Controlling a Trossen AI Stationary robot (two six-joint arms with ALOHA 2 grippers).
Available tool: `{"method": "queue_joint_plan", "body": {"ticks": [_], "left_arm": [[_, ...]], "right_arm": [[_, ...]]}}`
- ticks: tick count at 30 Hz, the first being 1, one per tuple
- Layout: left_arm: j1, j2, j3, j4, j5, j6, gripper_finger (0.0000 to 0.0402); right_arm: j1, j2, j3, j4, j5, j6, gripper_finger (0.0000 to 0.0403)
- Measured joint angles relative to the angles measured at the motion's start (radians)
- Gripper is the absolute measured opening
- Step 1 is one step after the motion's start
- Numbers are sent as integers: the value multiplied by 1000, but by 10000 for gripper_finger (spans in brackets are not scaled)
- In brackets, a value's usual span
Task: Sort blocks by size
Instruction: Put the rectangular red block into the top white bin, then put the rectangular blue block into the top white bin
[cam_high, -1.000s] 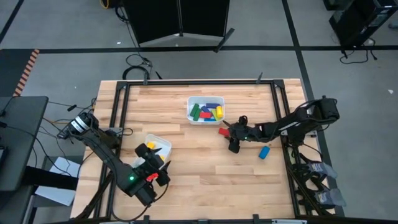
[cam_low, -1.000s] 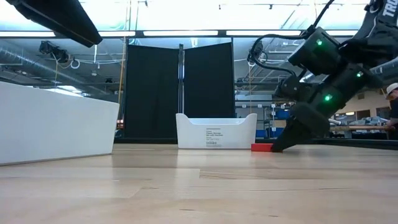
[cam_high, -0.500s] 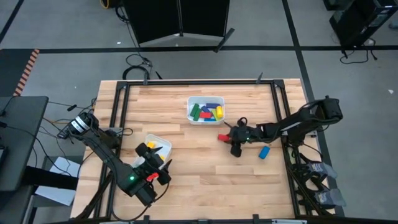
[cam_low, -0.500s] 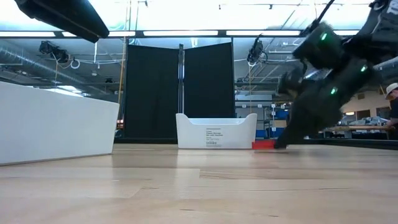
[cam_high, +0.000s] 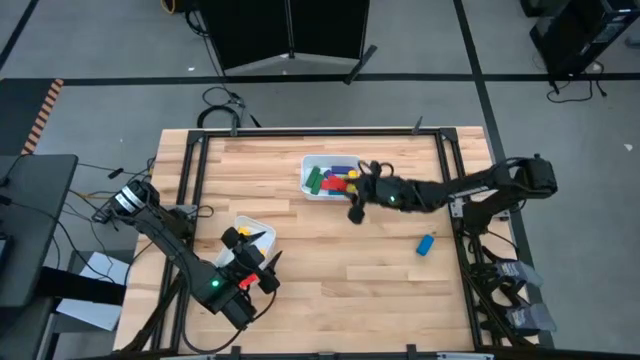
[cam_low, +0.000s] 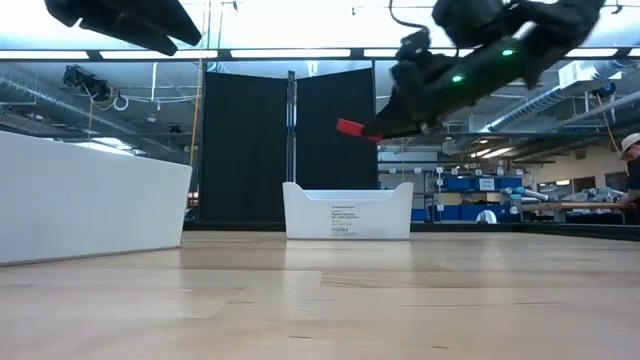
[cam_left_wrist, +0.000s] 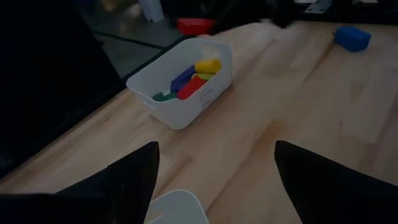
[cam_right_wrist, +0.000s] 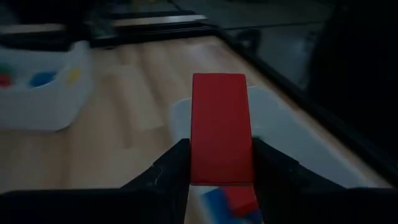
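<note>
My right gripper (cam_high: 362, 178) is shut on a red bar (cam_right_wrist: 219, 124) and holds it over the right end of the far white tray (cam_high: 308, 186). That tray holds several green, blue, yellow and red blocks. In the low view the bar (cam_low: 350, 128) is high above the tray (cam_low: 348, 212). A blue block (cam_high: 426, 244) lies on the table toward the right. My left gripper (cam_high: 264, 262) is open and empty above the near left, beside a second white tray (cam_high: 262, 228) with yellow blocks. My right gripper pinches the red bar by its two long sides (cam_right_wrist: 196, 163) between its two fingers (cam_right_wrist: 174, 163), near the bar's rear end. The fingers lie along the bar, which sticks out forward past them. The bar is lifted clear, roughly level, above the tray.
The table's black frame rails (cam_high: 190, 170) run along the left, far and right edges. The blue block also shows in the left wrist view (cam_left_wrist: 352, 37). Bare wood lies across the middle and near side of the table.
My right gripper has risen from the table with the red bar and gone toward the far left, to the far tray. The bar, which lay on the table, now hangs clear above the tray's right end.
</note>
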Motion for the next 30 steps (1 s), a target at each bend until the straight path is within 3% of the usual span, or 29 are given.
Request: {"method": "queue_joint_plan", "body": {"ticks": [4, 9, 14, 18, 23, 26, 30], "left_arm": [[0, 0, 0, 44, 2, 1, 325], [0, 0, 0, 87, 37, 1, 325], [2, 0, 0, 119, 42, 1, 325], [6, 0, 0, 184, 42, 35, 325], [51, 15, -2, 391, 92, 271, 325], [104, 29, -2, 534, 139, 457, 325], [174, 42, -2, 716, 190, 688, 325]], "right_arm": [[-87, 52, 51, -16, -23, -26, 149], [-157, 103, 74, -13, -141, -20, 239], [-165, 81, 47, 40, -127, -32, 288], [-123, -24, -29, 152, -78, -47, 282], [-39, -238, -170, 215, 31, -65, 258], [31, -381, -232, 117, 50, -34, 246], [176, -546, -258, -209, 30, 2, 236]]}}
